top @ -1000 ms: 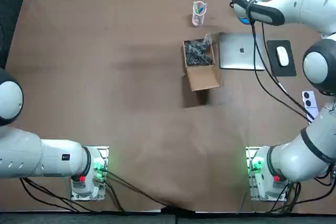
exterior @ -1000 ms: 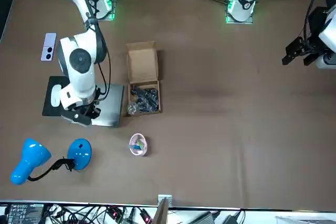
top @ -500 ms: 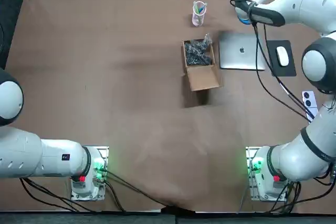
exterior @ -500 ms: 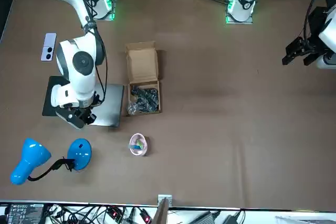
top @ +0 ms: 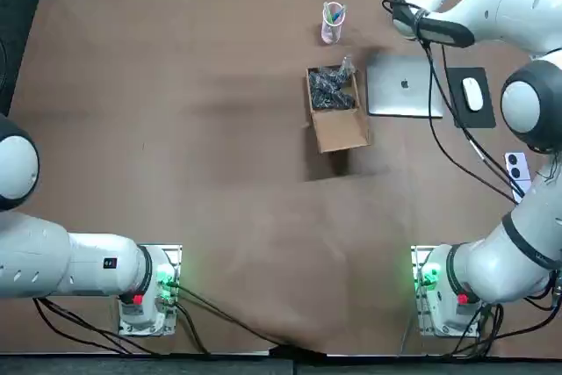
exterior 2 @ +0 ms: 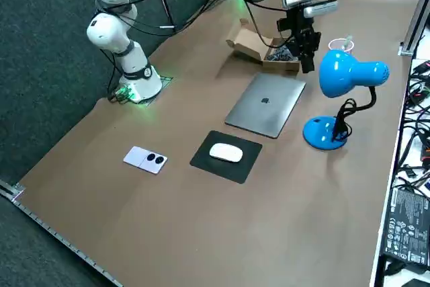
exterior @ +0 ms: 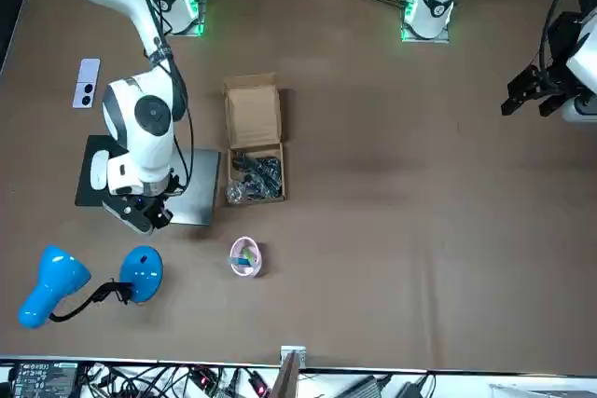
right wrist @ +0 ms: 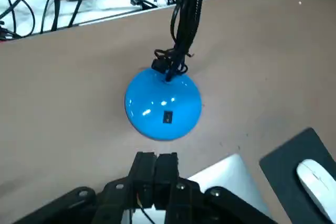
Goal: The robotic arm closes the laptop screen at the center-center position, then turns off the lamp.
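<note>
Pressed together and holding nothing, the right pincer hangs pointing down over the far edge of the laptop, with the lamp's round blue base just beyond its fingertips. The joined fingers make sense here: together they form one narrow blunt tip, better suited to poking a small button than a spread pair would be. The target, I judge, is the little dark switch set into the dome of the base on the side facing the pincer, reachable from above without going around the stalk. The laptop lies flat beneath and behind the pincer, lid down with its logo up, so the first half of the task looks done and only the lamp is left. The lamp stands upright on the worktop, its head raised beyond the base, away from the pincer; whether it is lit I cannot tell. The next move calls for a short advance and descent onto the switch, clear of the head and cable. A press off-centre on the curved dome could slip, or shove the base across the worktop. The cardboard box and mouse sit well apart from the pincer, one on either side of the laptop, out of the way.
</note>
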Controlling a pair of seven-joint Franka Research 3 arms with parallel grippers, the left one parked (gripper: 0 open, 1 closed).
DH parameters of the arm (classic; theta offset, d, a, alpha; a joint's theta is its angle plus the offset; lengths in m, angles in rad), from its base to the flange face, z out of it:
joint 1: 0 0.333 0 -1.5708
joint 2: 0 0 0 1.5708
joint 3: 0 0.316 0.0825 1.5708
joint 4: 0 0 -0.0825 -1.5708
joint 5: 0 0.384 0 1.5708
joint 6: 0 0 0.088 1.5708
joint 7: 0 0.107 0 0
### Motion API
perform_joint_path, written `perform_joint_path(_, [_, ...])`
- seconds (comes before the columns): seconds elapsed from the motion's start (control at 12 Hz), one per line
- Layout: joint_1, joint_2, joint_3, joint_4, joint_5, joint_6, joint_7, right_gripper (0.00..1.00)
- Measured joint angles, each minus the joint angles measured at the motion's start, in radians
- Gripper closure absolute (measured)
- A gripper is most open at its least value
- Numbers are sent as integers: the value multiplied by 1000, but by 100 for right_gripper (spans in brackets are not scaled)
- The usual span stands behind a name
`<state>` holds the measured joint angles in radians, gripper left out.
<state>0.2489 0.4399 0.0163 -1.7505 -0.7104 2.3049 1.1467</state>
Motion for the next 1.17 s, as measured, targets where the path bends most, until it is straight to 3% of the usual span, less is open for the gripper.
perform_joint_path(0.67, [-69, 101, -4, 0, -33, 174, 2, 98])
perform_joint_path(1.17, [-113, 162, -6, 0, -114, 280, 2, 98])
